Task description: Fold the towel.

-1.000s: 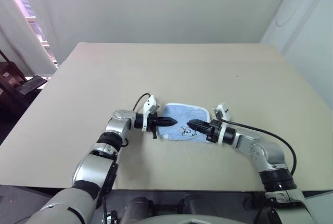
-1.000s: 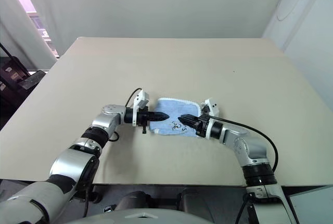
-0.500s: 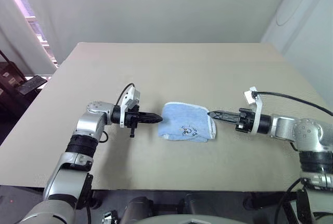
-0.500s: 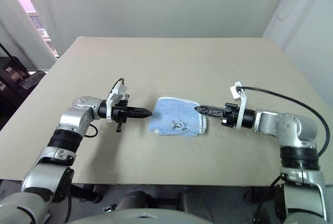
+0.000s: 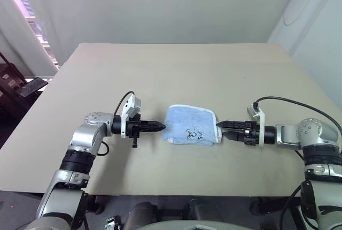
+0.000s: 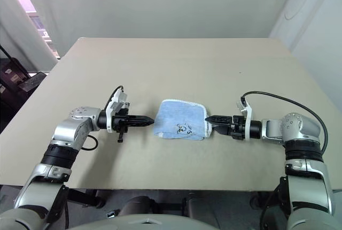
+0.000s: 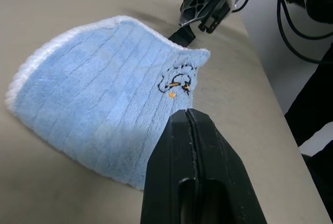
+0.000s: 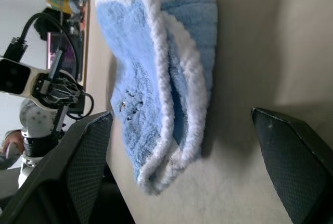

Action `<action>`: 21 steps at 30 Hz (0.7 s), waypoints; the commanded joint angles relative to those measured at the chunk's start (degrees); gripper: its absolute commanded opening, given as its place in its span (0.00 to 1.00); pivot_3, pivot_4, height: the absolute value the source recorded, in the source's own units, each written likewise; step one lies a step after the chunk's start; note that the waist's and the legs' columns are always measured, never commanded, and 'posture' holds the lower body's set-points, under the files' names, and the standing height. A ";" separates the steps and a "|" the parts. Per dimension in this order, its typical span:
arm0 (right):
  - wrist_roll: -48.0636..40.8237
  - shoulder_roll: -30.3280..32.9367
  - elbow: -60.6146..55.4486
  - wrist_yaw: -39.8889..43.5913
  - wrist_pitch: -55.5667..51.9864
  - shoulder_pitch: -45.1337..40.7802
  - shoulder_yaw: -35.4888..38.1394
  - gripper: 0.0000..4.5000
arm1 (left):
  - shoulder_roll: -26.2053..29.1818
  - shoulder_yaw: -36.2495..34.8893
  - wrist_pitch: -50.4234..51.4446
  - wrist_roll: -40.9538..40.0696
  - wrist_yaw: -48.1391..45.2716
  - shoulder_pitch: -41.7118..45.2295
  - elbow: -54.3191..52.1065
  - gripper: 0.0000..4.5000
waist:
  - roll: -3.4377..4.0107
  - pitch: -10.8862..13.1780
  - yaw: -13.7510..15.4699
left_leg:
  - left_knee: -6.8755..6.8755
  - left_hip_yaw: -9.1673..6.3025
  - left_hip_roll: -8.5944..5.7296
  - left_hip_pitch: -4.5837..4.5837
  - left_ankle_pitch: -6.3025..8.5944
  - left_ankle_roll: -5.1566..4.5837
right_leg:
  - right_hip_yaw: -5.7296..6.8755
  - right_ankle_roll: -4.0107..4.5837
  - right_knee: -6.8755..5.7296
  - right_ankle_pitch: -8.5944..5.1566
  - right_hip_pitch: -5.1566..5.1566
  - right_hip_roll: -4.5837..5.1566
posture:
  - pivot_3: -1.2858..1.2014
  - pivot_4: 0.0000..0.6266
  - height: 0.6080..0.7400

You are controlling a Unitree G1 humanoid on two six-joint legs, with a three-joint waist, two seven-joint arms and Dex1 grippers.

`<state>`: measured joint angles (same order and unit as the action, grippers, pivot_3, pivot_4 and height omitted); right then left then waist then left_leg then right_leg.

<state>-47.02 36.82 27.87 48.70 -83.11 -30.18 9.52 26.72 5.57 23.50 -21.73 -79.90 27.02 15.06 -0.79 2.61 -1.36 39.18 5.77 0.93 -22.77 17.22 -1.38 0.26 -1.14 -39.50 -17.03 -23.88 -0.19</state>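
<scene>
Left gripper [image 5: 160, 127] pressed together just left of folded towel [image 5: 189, 131], right gripper [image 5: 220, 127] spread at towel's right edge, both holding nothing, table [image 5: 176, 75].

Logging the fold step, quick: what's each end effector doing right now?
Left end effector: closed, holding nothing, just beside the towel.
Right end effector: open, empty, at the towel's other side.

The towel [image 5: 189, 131] bears small dark embroidery, including a legible letter S.
</scene>
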 commanded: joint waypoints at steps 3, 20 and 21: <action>2.12 -5.44 1.47 -1.60 1.15 -2.02 -0.58 0.99 | 0.51 -0.57 1.45 -2.09 0.46 0.28 -2.79 0.00 | 0.00 0.00 -0.60 | -0.01 0.00 0.01 0.16 -0.02 0.03 | -0.01 0.00 -0.07 0.00 0.11 -0.03 | 0.52 0.00 0.88; 5.48 -17.27 5.87 -3.64 0.66 -6.65 -0.87 0.99 | 0.81 0.69 1.04 -1.87 0.71 -0.08 -3.72 0.00 | -0.07 -0.08 -2.83 | -0.02 0.01 0.08 0.64 -0.12 0.21 | -0.06 0.01 -0.32 -0.01 0.42 -0.11 | 0.52 0.00 0.88; 5.92 -17.67 6.58 -3.71 1.01 -7.09 -0.82 0.99 | 0.85 0.70 1.00 -1.84 0.74 -0.12 -3.77 0.00 | -0.07 -0.08 -2.83 | -0.02 0.01 0.08 0.67 -0.12 0.23 | -0.06 0.02 -0.36 -0.01 0.43 -0.11 | 0.52 0.00 0.88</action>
<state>-41.54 21.23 32.98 45.41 -81.92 -36.66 10.09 27.08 6.13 24.82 -23.13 -79.29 26.63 13.28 -0.86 2.53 -4.19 39.16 5.78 1.02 -22.07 17.09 -1.12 0.20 -1.13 -39.89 -17.04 -23.45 -0.30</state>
